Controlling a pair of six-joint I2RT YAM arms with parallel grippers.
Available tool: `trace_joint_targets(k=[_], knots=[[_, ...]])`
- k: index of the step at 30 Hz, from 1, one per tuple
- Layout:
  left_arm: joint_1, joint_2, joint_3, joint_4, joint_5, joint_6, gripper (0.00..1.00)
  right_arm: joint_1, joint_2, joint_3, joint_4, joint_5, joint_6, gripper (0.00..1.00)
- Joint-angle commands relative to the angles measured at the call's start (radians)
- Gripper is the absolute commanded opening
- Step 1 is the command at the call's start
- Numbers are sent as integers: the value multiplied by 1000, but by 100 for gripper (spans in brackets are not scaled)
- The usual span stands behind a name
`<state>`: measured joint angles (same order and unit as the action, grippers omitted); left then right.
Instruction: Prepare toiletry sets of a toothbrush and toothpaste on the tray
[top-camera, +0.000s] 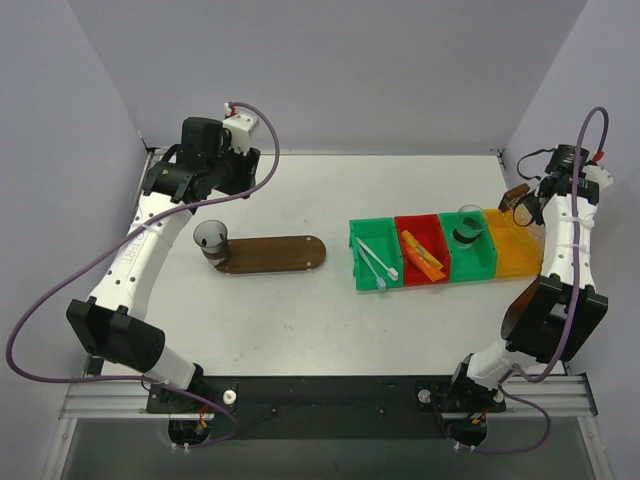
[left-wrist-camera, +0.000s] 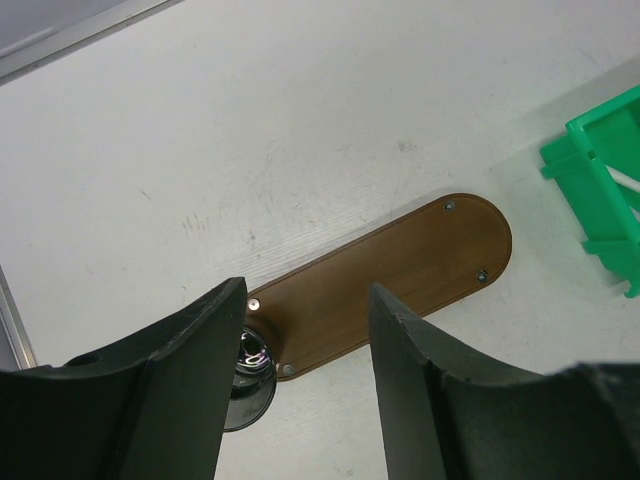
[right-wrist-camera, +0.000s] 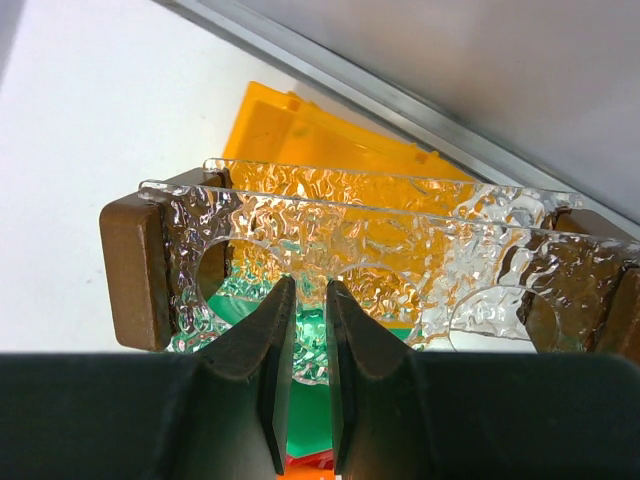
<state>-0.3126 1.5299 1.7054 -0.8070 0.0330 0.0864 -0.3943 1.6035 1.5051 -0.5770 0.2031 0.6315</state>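
Nearest the arm bases, the tray (top-camera: 285, 256) lies on the table (top-camera: 280, 330) left of centre. It carries no toothbrush or toothpaste, only a clear cup (top-camera: 212, 238) standing at its left end. To its right runs a row of bins. The toothbrushes (top-camera: 375, 262) lie in the left green bin (top-camera: 354, 250) and the orange toothpaste tubes (top-camera: 422, 255) in the red bin (top-camera: 412, 221). A second cup (top-camera: 468, 226) sits in the next green bin (top-camera: 487, 268), and a yellow bin (top-camera: 512, 262) closes the row.

Farther back, the left gripper (left-wrist-camera: 305, 300) hangs above the tray, its jaws wide apart and empty, with the brown board showing between them. At the far right, the right gripper (right-wrist-camera: 308, 292) is pinched on the lower edge of a clear textured rack (right-wrist-camera: 380, 215) with brown wooden ends, held above the yellow bin.

No set looks begun. The step in hand seems to be fetching the rack, perhaps as a holder for the sets. The next move likely calls for carrying it level across the bins toward the tray, clear of the cup in the green bin, since a pinch on a thin edge may let it swing. The free left gripper could then go for a toothbrush, which would need a low, narrow pinch inside the bin
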Motion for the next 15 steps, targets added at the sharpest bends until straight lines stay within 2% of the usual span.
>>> trace_joint_targets(k=[1, 8, 15], knots=[[-10, -40, 23, 32, 22, -16, 61, -6, -100, -22, 84, -65, -44, 0], [-20, -45, 22, 40, 33, -28, 61, 28, -188, -82, 128, -148, -79, 0], [-23, -59, 7, 54, 61, -76, 61, 130, -200, -91, 132, -166, -113, 0]])
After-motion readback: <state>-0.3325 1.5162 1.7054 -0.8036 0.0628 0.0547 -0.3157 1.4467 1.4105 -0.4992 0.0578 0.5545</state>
